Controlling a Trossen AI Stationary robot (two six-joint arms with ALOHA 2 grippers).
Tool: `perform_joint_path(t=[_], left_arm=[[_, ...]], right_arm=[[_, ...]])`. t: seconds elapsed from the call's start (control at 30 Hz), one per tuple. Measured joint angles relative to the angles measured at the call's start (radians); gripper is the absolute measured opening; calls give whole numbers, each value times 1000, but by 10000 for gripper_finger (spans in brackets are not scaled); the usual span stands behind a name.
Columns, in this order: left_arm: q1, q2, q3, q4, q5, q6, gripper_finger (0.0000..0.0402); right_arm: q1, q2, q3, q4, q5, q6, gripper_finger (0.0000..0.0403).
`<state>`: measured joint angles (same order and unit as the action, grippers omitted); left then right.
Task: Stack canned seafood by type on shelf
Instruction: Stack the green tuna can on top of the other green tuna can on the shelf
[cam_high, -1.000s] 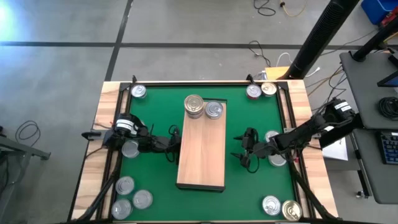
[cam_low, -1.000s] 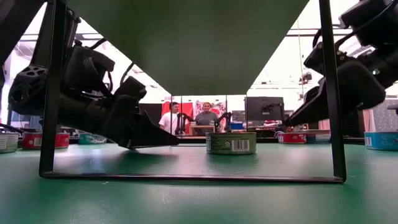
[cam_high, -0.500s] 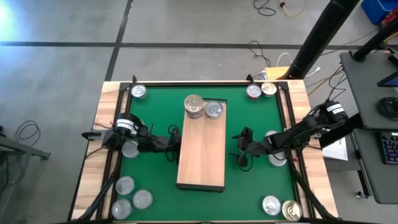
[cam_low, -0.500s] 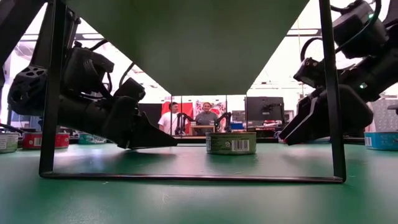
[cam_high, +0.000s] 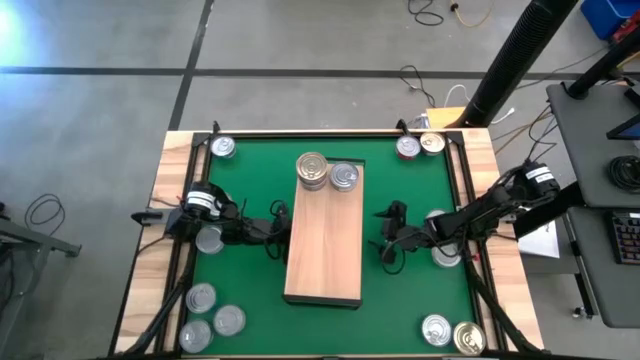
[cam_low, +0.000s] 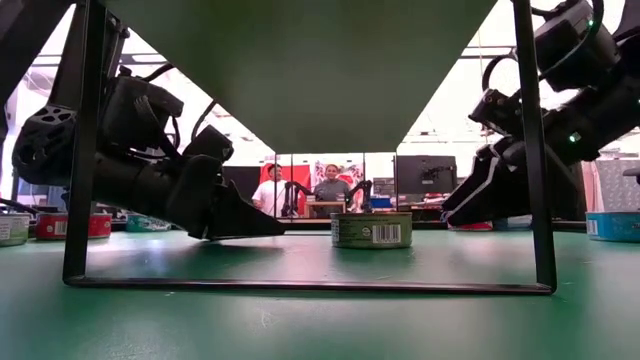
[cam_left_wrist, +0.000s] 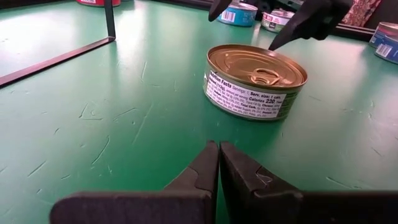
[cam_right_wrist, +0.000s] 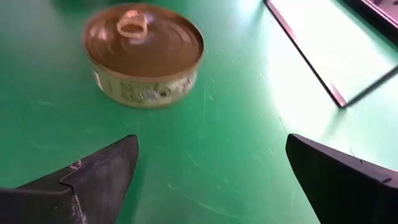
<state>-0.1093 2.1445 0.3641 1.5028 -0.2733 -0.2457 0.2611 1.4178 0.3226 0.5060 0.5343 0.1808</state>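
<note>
Under the shelf (cam_high: 323, 235), between your two grippers, a gold-topped can (cam_left_wrist: 254, 81) sat upright on the green mat (cam_high: 250, 170), free of both. You had the left gripper (cam_high: 279, 232) at the shelf's left edge, low over the mat, fingers pressed together and holding nothing; the can lay just ahead of its tips. You had the right gripper (cam_high: 388, 232) at the shelf's right edge, angled down toward the same can, fingers spread as wide as they go and holding nothing. From its wrist camera the can (cam_right_wrist: 143, 55) showed beyond the gap between the two fingers, not between them.

On the shelf's far end you had a gold-topped stack (cam_high: 312, 170) standing, with a silver-topped can (cam_high: 343, 177) just beside it. Loose cans remained on the mat: one at the far left corner (cam_high: 223, 148), two at the far right corner (cam_high: 418, 146), a cluster at the near left (cam_high: 210, 315), two at the near right (cam_high: 451, 333), and others partly hidden by each arm.

Behind the table, the low view showed two people (cam_low: 302, 190) in the room.
</note>
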Motion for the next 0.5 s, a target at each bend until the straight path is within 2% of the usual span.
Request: perform_joint_path(t=[0.17, 0.5], left_arm=[[0, 0, 2, -1, 6, 4, 0], [0, 0, 23, -29, 27, 8, 0]], right_arm=[[0, -1, 19, 0, -49, -13, 400], [-11, -1, 19, 1, -42, 28, 400]])
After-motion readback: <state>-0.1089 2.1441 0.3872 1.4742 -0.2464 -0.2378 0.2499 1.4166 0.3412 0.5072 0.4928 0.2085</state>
